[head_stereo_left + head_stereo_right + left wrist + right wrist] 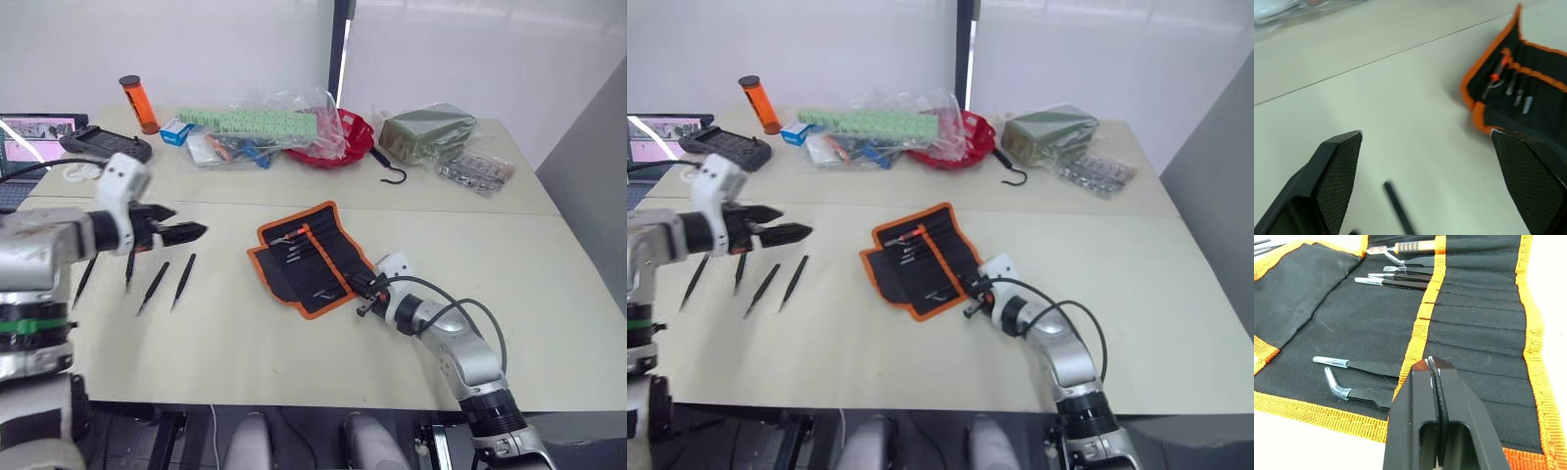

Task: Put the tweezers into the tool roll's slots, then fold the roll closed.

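The tool roll lies open near the middle of the table; several tools sit in its slots, their tips lying out on the inner face; four loose tweezers lie side by side on the table well to the roll's left; the left gripper hangs above them, pointing towards the roll; the right gripper rests at the roll's near right corner; behind the roll, along the far side, stand a bottle at the left, a heap of plastic bags, a bowl, then a bag at the right; a hook lies just before the bag.
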